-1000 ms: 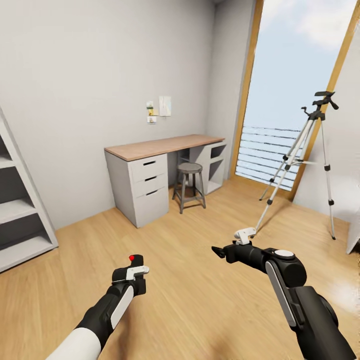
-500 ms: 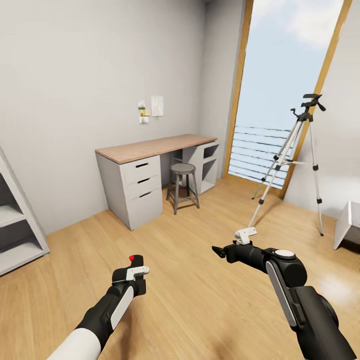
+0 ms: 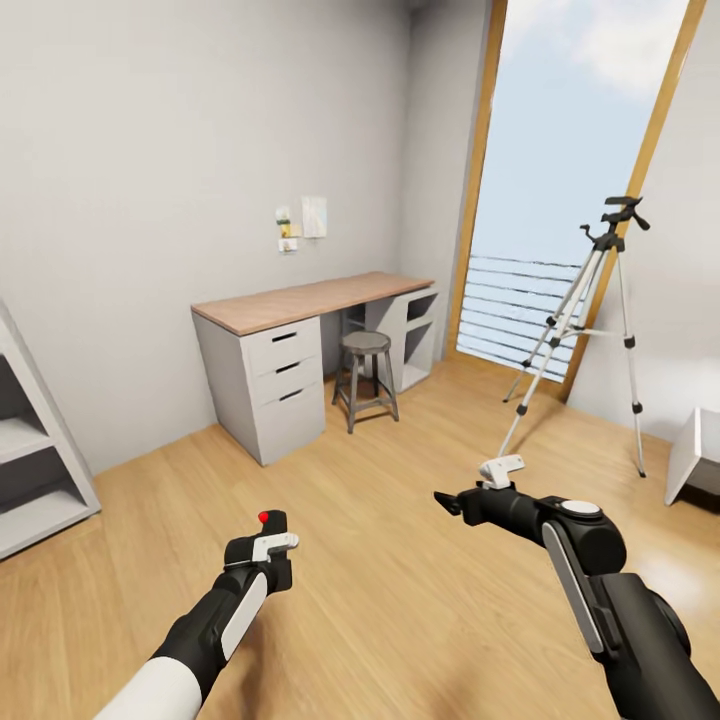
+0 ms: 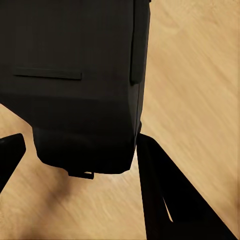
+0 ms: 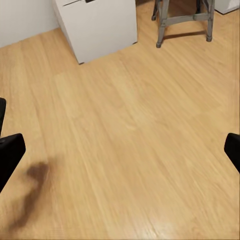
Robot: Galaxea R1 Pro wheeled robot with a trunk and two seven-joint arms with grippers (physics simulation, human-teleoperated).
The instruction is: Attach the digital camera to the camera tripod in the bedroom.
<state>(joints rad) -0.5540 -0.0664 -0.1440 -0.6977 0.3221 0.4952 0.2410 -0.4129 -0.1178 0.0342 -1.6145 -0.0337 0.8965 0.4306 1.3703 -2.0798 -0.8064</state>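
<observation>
We can read no writing or brand: the small papers (image 3: 303,220) pinned to the wall above the desk (image 3: 312,298) are too small to make out. The camera (image 3: 264,534) is a small matte-black box with a red dot on top, held upright in our left gripper (image 3: 262,553), low over the wood floor (image 3: 400,560); in the left wrist view its dark body (image 4: 80,85) sits clamped between the two fingers. The tripod (image 3: 590,325) stands well apart from it, at the far right beside the tall wood-framed window (image 3: 560,180), its long axis upright, three thin silver legs splayed onto the floor, its black head and side handle on top. Our right gripper (image 3: 450,500) is spread wide and holds nothing, over bare floor near a grey stool (image 3: 365,378) by the desk.
</observation>
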